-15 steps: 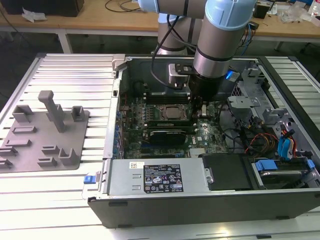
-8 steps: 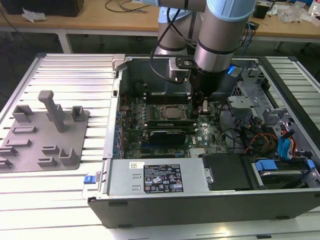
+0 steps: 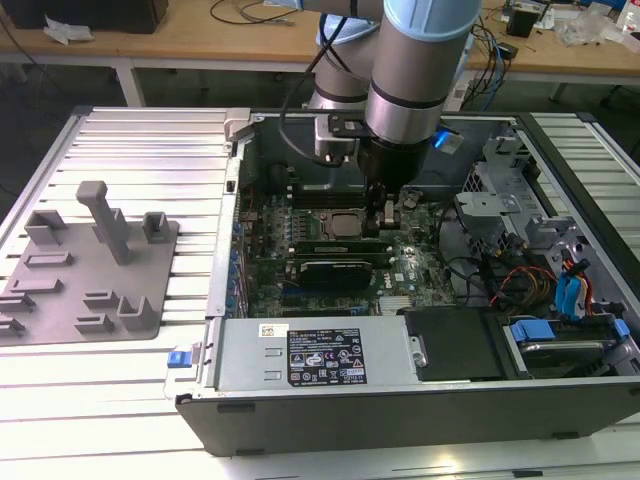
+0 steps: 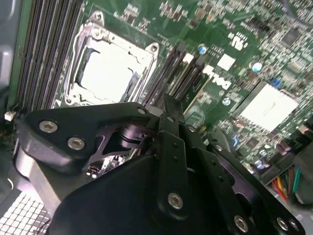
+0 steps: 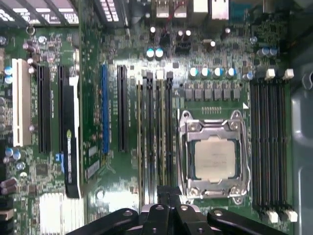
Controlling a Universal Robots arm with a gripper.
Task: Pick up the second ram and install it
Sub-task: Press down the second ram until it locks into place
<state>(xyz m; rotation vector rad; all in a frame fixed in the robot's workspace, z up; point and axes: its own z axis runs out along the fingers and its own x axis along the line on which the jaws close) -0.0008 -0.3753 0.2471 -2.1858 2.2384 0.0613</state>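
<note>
Beside processor socket [image 5: 215, 159], ram [image 5: 140, 142] slot-parallel.

This is an electronics or robotics lab. An opened grey metal computer case [image 3: 400, 400] lies on its side on a ribbed aluminium-slat bench [image 3: 150, 150], its green motherboard [image 3: 330, 250] and bundled coloured cables [image 3: 520, 285] bare to view. Beside it, toward the exterior view's left, sits a grey moulded plastic fixture tray with upright pegs and slots [image 3: 90, 265]. A long wooden bench [image 3: 200, 45] at the back carries loose black cables [image 3: 490, 50] and small bits of equipment, and a light-blue and silver industrial robot arm [image 3: 415, 70] reaches down into the case.
</note>
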